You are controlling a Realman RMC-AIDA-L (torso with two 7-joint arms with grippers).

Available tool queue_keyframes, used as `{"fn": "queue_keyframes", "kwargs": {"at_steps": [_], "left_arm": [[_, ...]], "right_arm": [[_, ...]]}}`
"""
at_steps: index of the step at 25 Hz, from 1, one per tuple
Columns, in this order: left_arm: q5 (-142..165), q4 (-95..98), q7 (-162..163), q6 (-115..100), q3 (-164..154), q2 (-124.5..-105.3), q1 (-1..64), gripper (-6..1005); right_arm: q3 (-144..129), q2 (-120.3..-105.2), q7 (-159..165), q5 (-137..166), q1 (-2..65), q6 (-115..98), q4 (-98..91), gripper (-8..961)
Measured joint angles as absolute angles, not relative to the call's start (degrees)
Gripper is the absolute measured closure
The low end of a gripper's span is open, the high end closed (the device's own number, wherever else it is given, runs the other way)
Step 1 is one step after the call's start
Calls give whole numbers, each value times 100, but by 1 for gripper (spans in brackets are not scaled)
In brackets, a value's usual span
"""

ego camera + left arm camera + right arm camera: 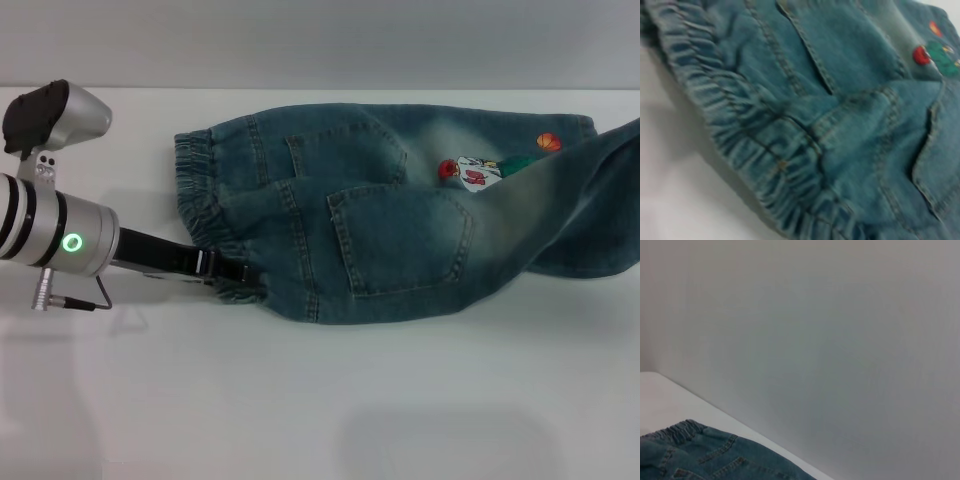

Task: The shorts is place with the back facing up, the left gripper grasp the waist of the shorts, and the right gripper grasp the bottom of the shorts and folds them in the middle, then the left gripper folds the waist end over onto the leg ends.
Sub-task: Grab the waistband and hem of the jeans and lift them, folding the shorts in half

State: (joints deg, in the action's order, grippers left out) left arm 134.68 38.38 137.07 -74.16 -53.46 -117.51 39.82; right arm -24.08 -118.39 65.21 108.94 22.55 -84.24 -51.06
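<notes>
Head view: shorts (400, 215) folded lengthwise on white table (320, 400), waistband (205, 215) leftward. Left claw (235, 272) pinching waistband's near corner. Right claw unseen.
Left wrist view: gathered waistband (765, 150), pockets beyond.
Right wrist view: waistband edge (682, 429), wall (840, 340).

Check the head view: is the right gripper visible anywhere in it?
No. Only the left gripper shows, at the waist of the shorts; no second gripper appears.
</notes>
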Motion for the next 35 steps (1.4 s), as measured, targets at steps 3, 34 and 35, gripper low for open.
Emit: {"fn": "queue_keyframes", "kwargs": {"at_steps": [3, 34, 35], "left_arm": [[13472, 3848, 13713, -7303, -5354, -11745, 3953, 334], [13310, 4192, 13920, -7993, -3669, -11361, 3821, 954], [13237, 4215, 13918, -7993, -3632, -11357, 3820, 954]], "right_arm": [[-2403, -11839, 6521, 10886, 2243, -8440, -5106, 953], [-2461, -11833, 6521, 10182, 2352, -8069, -4900, 952], [-2460, -11833, 6521, 10180, 2376, -7983, -4858, 952]]}}
